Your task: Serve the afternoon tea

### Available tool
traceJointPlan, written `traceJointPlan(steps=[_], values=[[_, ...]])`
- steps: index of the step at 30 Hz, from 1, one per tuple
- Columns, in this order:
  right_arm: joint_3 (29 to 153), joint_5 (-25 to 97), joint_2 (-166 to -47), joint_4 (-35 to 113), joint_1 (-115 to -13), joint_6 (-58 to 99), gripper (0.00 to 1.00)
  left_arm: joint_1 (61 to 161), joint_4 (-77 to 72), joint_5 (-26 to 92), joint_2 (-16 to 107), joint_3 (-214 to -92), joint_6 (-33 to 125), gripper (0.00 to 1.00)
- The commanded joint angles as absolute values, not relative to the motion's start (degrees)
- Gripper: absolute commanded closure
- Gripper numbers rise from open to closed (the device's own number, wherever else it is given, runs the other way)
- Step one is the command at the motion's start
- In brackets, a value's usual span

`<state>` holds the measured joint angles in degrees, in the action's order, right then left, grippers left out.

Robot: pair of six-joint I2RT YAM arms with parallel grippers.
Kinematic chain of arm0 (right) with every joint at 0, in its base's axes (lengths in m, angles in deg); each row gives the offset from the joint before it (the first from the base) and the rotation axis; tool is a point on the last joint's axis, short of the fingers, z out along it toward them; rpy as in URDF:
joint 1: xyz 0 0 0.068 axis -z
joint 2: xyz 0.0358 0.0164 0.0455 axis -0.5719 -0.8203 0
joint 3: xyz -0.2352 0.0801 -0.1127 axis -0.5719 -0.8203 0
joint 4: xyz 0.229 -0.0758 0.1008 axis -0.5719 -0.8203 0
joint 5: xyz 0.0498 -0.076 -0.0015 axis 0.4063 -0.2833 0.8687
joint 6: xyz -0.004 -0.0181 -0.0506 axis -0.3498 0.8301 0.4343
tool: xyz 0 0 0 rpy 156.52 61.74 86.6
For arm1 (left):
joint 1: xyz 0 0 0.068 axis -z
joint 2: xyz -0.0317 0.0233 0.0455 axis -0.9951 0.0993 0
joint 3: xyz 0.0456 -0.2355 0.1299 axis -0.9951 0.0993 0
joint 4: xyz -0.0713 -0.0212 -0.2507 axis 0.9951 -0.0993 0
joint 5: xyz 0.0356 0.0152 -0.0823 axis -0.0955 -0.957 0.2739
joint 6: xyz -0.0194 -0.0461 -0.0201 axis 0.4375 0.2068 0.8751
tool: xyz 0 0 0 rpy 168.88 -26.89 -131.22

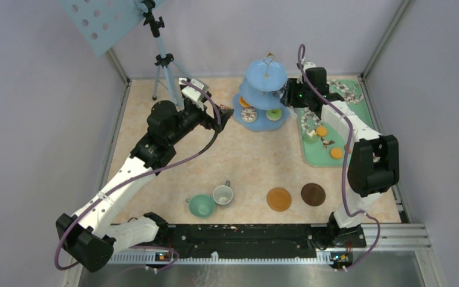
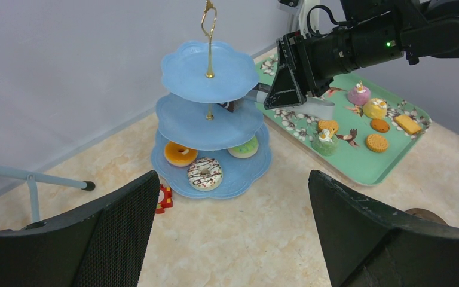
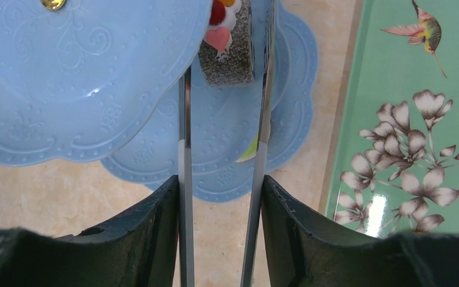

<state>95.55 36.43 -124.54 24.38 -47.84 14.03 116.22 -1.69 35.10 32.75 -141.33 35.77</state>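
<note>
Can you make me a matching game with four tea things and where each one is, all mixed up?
1. white-iced chocolate-striped donut
2. round teal cup
3. round orange biscuit
4. brown speckled cake slice

A. on the green floral tray
B. between the long metal tongs
C. beside the grey-white cup
D. bottom plate of the light-blue three-tier stand

Pairs: 1-D, 2-C, 3-A, 4-B.

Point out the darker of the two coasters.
The dark brown coaster, the right one of the pair; the other coaster, left of it, is lighter orange-brown.
</note>
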Motion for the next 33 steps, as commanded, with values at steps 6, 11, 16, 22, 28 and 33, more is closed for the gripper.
traceJointPlan(steps=[6, 11, 16, 22, 28, 33], values=[[96.5, 34.7, -119.1, 24.6, -47.6, 15.1, 0.51, 116.4, 0.9, 34.9, 31.9, -140.9, 35.2, 0.01], [94.0, 34.2, -114.7, 24.1, -47.6, 15.1, 0.51, 116.4, 1.0, 35.3, 32.0, -140.9, 35.2, 0.01], [92.7, 32.9, -111.6, 21.0, -47.5, 15.6, 0.5, 116.5, 1.1, 35.8, 32.0, -140.8, 35.3, 0.01], [86.1, 30.8, -104.4, 17.0, -47.6, 14.8, 0.5, 116.4, 1.1, 35.8, 32.2, -140.8, 35.3, 0.01], [75.3, 24.1, -93.2, 12.1, -47.5, 12.4, 0.5, 116.5, 1.2, 36.3, 32.1, -140.8, 35.7, 0.01], [69.4, 16.1, -85.9, 4.8, -47.5, 7.0, 0.51, 116.5, 1.3, 36.5, 32.0, -140.8, 35.9, 0.01]])
